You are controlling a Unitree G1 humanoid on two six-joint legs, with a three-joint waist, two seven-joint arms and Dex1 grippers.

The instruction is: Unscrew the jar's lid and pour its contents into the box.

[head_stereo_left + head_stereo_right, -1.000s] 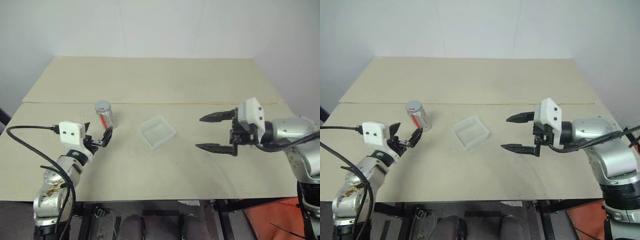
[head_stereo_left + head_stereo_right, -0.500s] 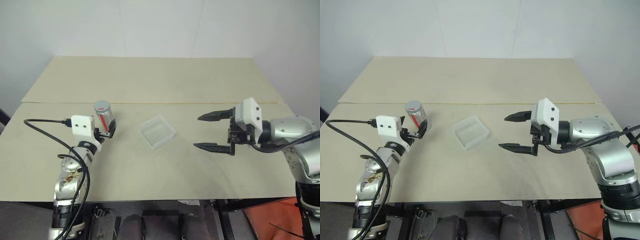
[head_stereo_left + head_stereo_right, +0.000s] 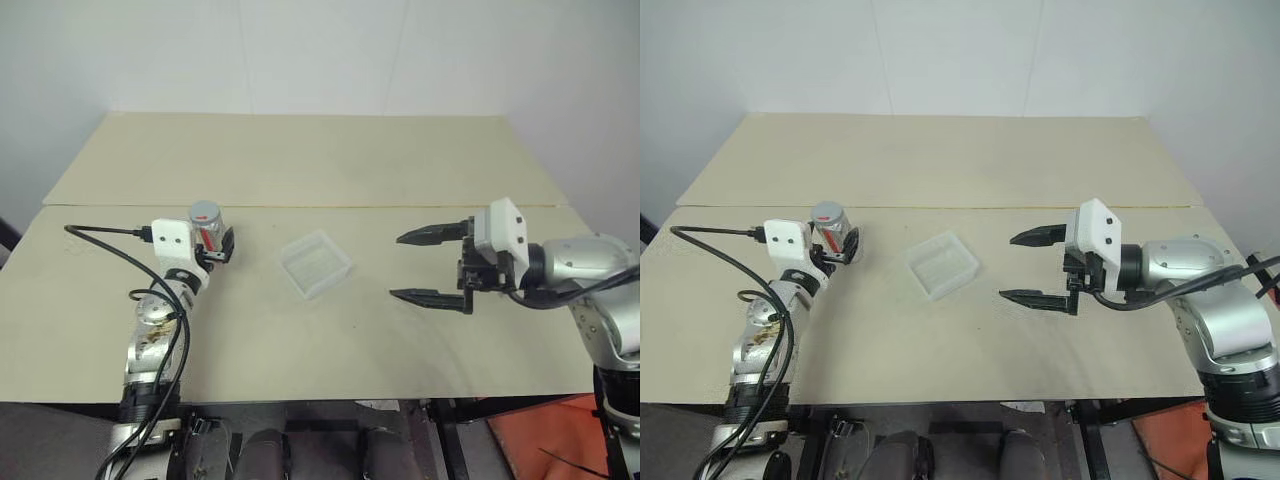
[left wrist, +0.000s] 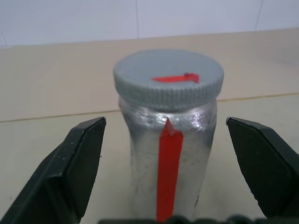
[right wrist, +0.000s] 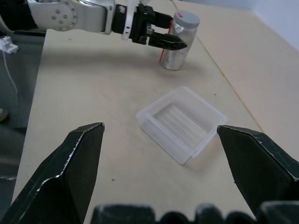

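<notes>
Two open grippers and nothing held yet, that is how I read my rig right now. My left gripper [image 4: 159, 186] has its jaws spread wide, one black finger on each side of the jar [image 4: 169, 158], with clear gaps on both sides, so it brackets the body without touching. I judge it is set there to clamp the jar low, below the lid [image 4: 168, 79], so the cap stays free for the other hand to turn.

Seen from the head camera, the jar stands upright on the table [image 3: 300, 150] at about nine o'clock from the box [image 3: 315, 265], near it but apart. The lid is fully seated on the jar, so unscrewing has not begun.

My right gripper [image 3: 432, 266] hangs above the table at about three o'clock from the box, well apart from it, jaws wide and empty, pointing across toward the box and the jar. I take that as a waiting pose, ready to reach in for the lid once the jar is pinned.

The box sits open and empty between the two grippers, a handy spot for pouring.

For markings: a red strip runs up the jar's silvery side and a red arrow-like mark lies on the grey ribbed lid. I can read no writing or brand anywhere.
</notes>
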